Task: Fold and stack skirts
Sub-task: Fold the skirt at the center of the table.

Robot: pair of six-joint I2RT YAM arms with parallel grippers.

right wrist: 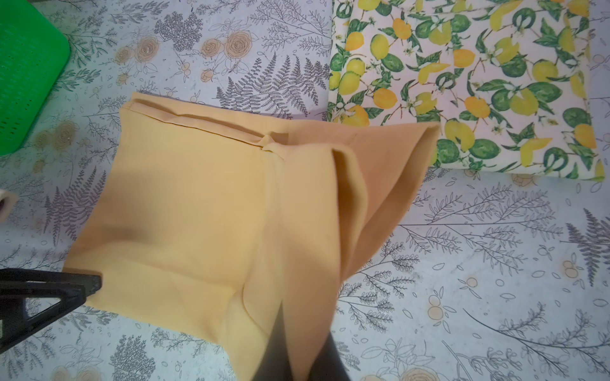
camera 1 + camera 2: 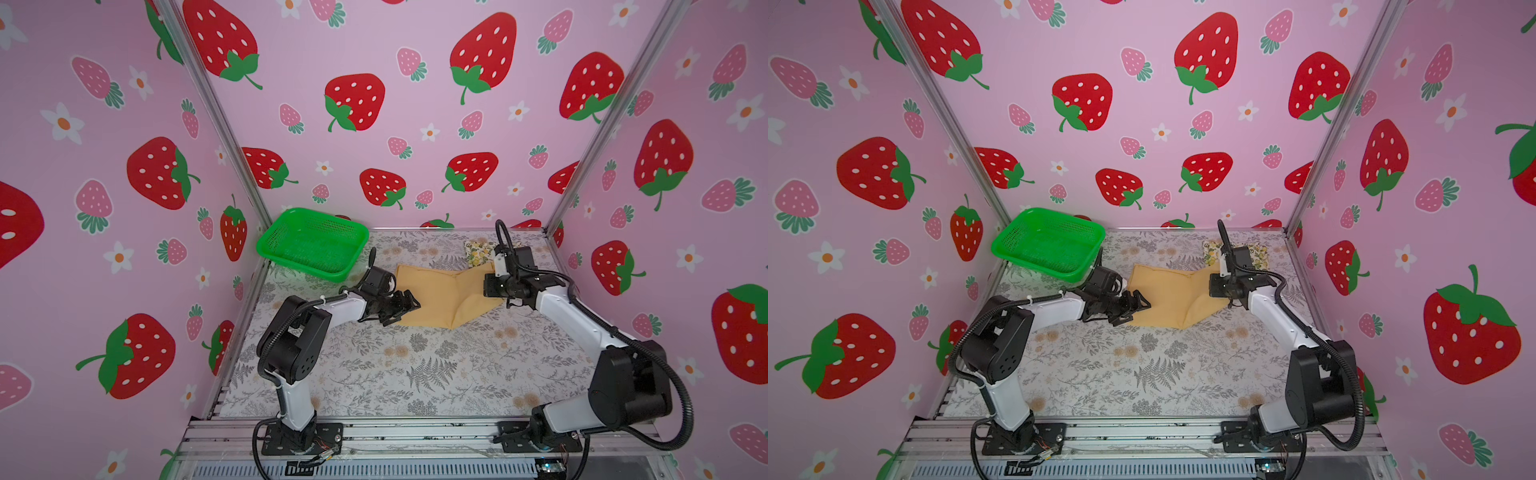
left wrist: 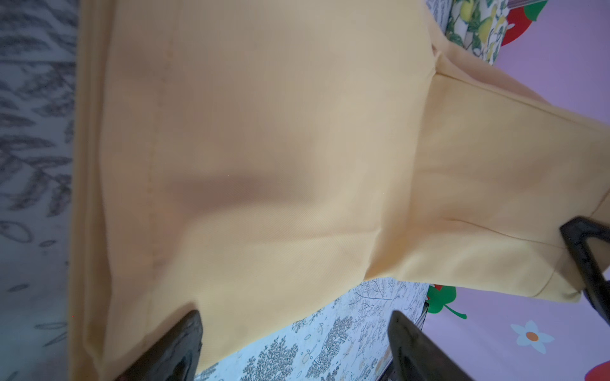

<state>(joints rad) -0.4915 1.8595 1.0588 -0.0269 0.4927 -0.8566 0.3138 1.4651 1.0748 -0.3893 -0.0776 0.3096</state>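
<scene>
On table [image 2: 415,374]: one basket [image 2: 270,248], one lemon skirt [image 1: 462,82], one mustard skirt [image 2: 436,295] tight in right pincer [image 1: 302,349]; left pincer [image 3: 295,325] wide.

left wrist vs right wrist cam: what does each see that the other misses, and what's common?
Left wrist only: the pink strawberry wall.
Right wrist only: the green basket.
Both: the mustard skirt, the lemon skirt (only a corner of it in the left wrist view), the floral table cover, and parts of both grippers. The left gripper is open at the mustard skirt's edge; the right gripper is shut on its cloth.
</scene>
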